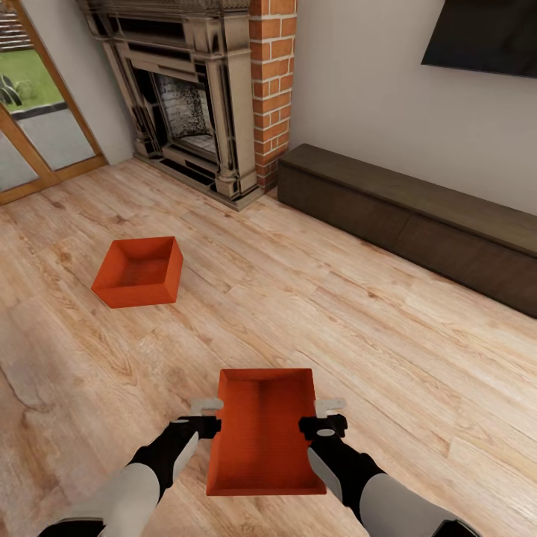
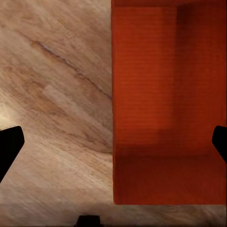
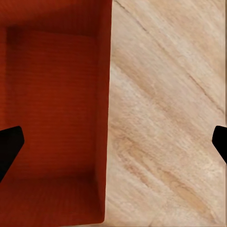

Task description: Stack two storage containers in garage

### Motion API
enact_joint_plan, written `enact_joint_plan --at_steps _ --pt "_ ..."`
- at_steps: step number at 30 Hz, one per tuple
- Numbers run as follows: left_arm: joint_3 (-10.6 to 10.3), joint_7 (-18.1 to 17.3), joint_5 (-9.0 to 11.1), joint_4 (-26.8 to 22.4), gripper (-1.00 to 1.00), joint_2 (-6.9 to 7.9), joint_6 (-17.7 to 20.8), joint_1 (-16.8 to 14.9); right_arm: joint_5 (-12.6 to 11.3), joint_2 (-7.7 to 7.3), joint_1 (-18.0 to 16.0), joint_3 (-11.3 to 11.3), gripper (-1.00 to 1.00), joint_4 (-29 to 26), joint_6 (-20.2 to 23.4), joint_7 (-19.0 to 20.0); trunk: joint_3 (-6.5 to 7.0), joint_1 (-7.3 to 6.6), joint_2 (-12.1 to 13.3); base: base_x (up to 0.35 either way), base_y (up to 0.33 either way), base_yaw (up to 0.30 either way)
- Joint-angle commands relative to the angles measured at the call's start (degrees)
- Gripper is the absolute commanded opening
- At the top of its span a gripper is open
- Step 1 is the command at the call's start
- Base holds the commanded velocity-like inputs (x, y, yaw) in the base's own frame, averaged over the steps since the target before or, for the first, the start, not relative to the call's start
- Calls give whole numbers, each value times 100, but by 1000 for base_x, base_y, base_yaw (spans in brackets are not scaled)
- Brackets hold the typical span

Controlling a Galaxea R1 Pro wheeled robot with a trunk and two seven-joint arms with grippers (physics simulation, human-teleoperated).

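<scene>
1. The near bin (image 1: 262, 440) is an orange-red rectangular box with an open top and plain low walls. In the head view it is at 6 o'clock, between the two grippers, on the plank floor (image 1: 388, 335).
2. The left gripper (image 1: 205, 416) is at the bin's left wall, the right gripper (image 1: 326, 418) at its right wall. In each wrist view one dark fingertip is over the bin's inside and the other over the floor, so the wall lies between widely spread fingers. The jaws are not pressed together; I cannot tell if they touch the wall.
3. The far bin (image 1: 139, 272), same colour and shape, sits on the floor at about 10 o'clock, well apart from the near one and turned a little.
4. The floor is light wood planks with visible grain.
5. The fireplace (image 1: 190, 97) at 12 o'clock has a dark carved frame and a red brick column (image 1: 270, 82).
6. A long low dark-wood cabinet (image 1: 418, 216) runs along the white wall at 2 o'clock.
7. A wood-framed glass door (image 1: 37, 119) is at 11 o'clock.
</scene>
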Motion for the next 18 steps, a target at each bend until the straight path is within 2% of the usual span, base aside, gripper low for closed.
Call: enact_joint_plan --at_steps 1,2,5,8,10,12,18 --pt "23 5 -34 87 100 -95 0 0 -33 -17 -7 38 100 -8 47 -32 -3 0 -2 0 0 0" --pt "23 7 -38 132 100 -151 -16 0 -41 -27 -9 28 100 -7 47 8 -3 0 -2 0 0 0" --pt "23 9 -45 152 100 -180 -26 0 -57 -41 -9 17 100 -2 48 54 -3 0 -2 0 0 0" --pt "23 33 -43 153 100 -190 -30 0 -212 -79 -9 12 100 2 45 74 -3 0 -2 0 0 0" --pt "23 63 -41 158 100 -188 -31 1 -410 -152 -9 11 100 3 41 125 -3 0 -2 0 0 0" --pt "23 72 -41 160 100 -184 -31 0 -466 -170 -9 11 100 3 31 166 -3 0 -2 0 0 0" --pt "9 79 -48 152 100 -157 -31 0 -525 -130 -9 24 100 3 -16 214 -3 0 -2 0 0 0"
